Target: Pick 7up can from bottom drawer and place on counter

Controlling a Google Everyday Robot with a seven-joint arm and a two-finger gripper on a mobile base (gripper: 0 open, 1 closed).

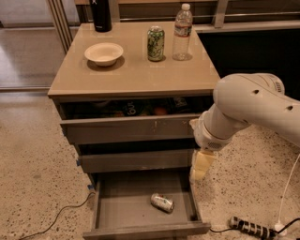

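Observation:
The 7up can (162,202), silver-white, lies on its side on the grey floor of the bottom drawer (98,201), which is pulled fully open. My gripper (198,168) is pale yellow and hangs pointing down from the big white arm (248,110). It is just above the drawer's right wall, up and to the right of the can and apart from it. It holds nothing that I can see. The tan counter (136,75) tops the cabinet.
On the counter stand a cream bowl (104,53), a green-patterned can (155,43), a clear plastic bottle (182,33) and a black bottle (101,14). The top drawer (131,127) is partly open with items inside. A power strip (251,228) lies on the floor at right.

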